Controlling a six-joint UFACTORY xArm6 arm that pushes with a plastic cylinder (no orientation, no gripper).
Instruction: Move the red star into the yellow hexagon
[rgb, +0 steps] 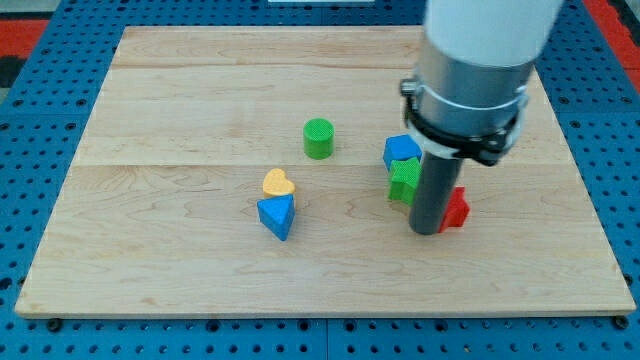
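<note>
Though mostly hidden behind my rod, the red star (457, 208) shows at the view's right of centre on the wooden surface (180, 100), its visible part poking out to the right of the rod. So little of it shows that I cannot tell which way its points face, nor any long axis. My tip (426, 231) is down on the surface at the star's left edge, touching it or just beside it. No jaws are on this arm, only the rod, so open or closed does not apply.

Just to the left of the rod sits a green block (404, 181), its shape unclear, and touching it above is a blue block (401, 150). Both are close to the star, apart from it by the rod's width.

Further left, a green cylinder (318, 138) stands alone near the middle. Below it and to the left lies a yellow heart (278, 183), touching a blue triangle (277, 215) just beneath it. These are well apart from the star.

No writing or labels can be read, and no containers show. Around the surface runs a blue pegboard (40, 60).
</note>
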